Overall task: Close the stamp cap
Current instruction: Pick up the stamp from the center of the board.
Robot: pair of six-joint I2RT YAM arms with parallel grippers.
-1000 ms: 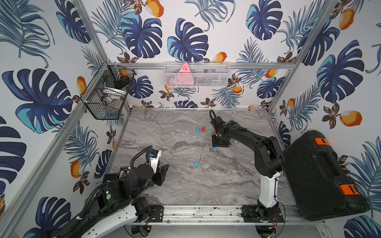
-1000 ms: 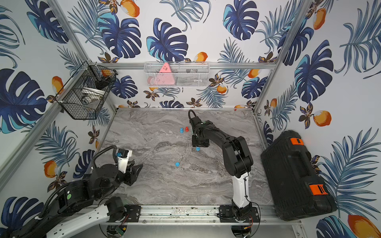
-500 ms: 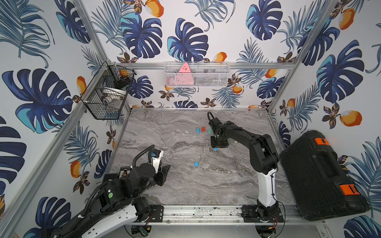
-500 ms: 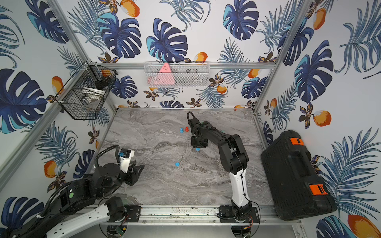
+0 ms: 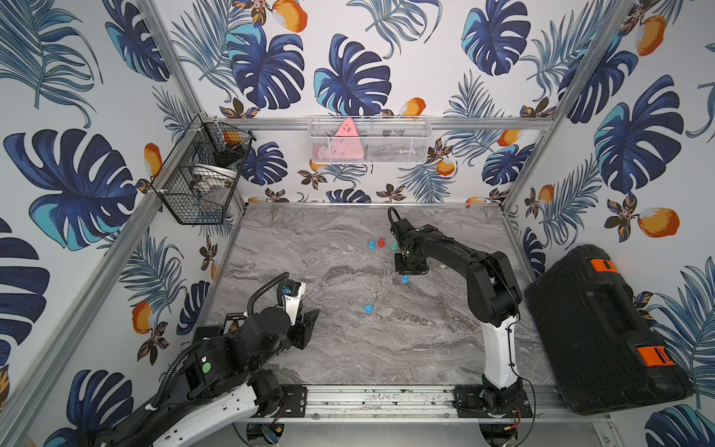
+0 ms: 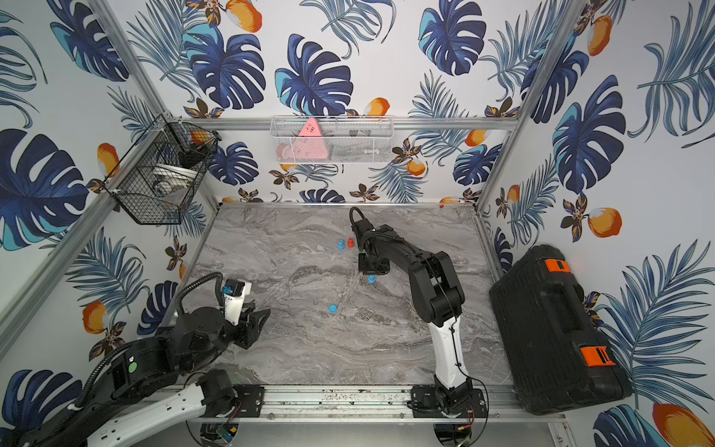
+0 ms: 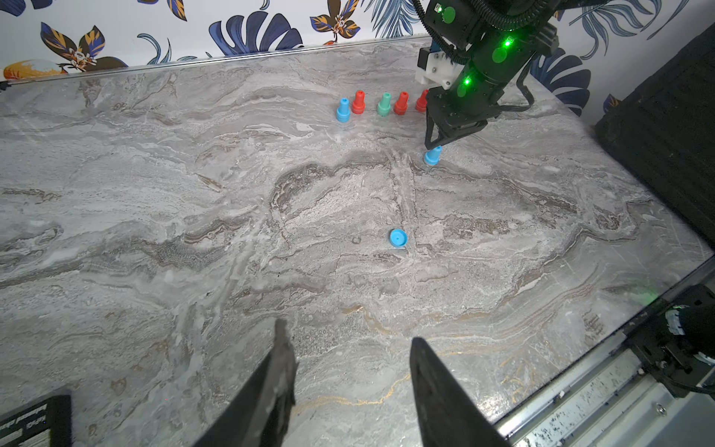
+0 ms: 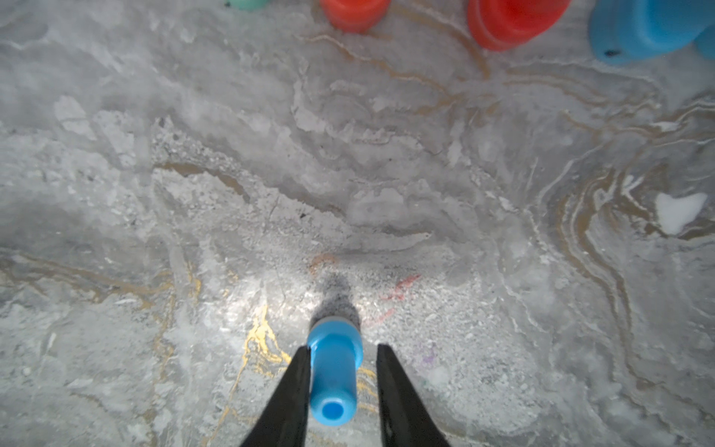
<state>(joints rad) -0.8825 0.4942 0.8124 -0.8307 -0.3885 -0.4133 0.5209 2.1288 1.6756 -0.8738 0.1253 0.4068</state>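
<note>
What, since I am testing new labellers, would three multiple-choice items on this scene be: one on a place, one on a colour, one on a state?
1. Where is the blue cap?
A. Fitted on a stamp.
B. Lying loose on the table.
C. On the floor.

2. What colour is the stamp between the right gripper's jaws?
A. Red.
B. Green.
C. Blue.

3. How do the left gripper's jaws stand?
A. Apart, with nothing between them.
B. Shut on the cap.
C. Shut on a stamp.

Key:
1 B: the left wrist view shows it alone on the marble.
2 C: the right wrist view shows blue plastic between the jaws.
3 A: the left wrist view shows only bare table in the gap.
</note>
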